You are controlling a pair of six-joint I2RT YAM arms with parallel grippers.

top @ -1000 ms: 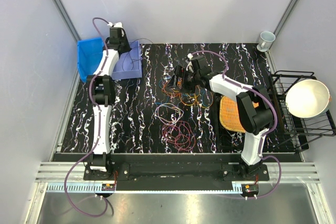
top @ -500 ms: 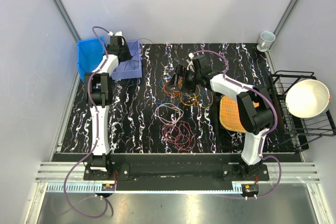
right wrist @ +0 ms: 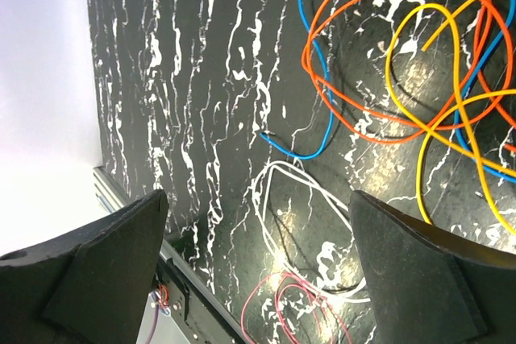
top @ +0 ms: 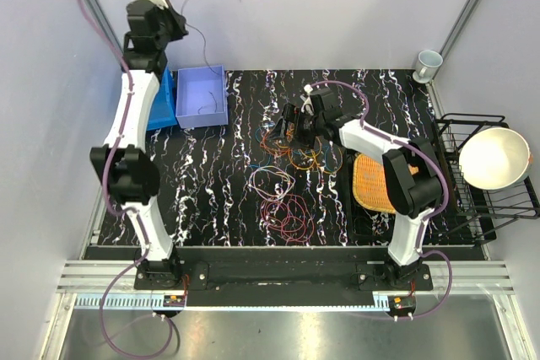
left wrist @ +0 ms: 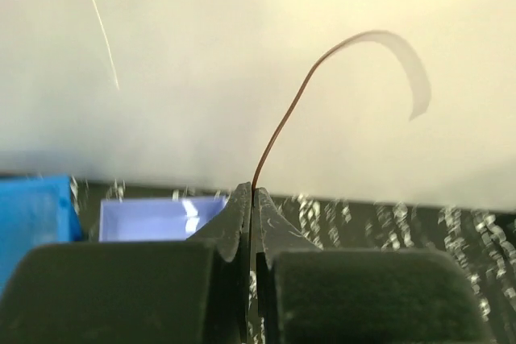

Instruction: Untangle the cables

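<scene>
My left gripper (top: 173,23) is raised high over the table's back left corner. In the left wrist view it (left wrist: 252,192) is shut on a thin dark brown cable (left wrist: 282,126) that arcs up and to the right. My right gripper (top: 295,128) hangs open over a tangle of cables (top: 291,147). The right wrist view shows orange (right wrist: 363,54), yellow (right wrist: 419,118) and blue (right wrist: 310,151) cables crossing each other. A white loop (right wrist: 282,199) and pink-red loops (right wrist: 282,304) lie between the open right gripper's (right wrist: 258,223) fingers, below them.
A lavender tray (top: 190,90) and a blue bin (top: 164,99) sit at the back left. An orange woven basket (top: 371,183) lies under the right arm. A wire rack (top: 460,200) with a white bowl (top: 494,158) stands at right, a cup (top: 429,63) at the back right.
The left arm rose from the lavender tray to high above the corner, its gripper closing on the thin dark cable. The right arm has hardly moved.
</scene>
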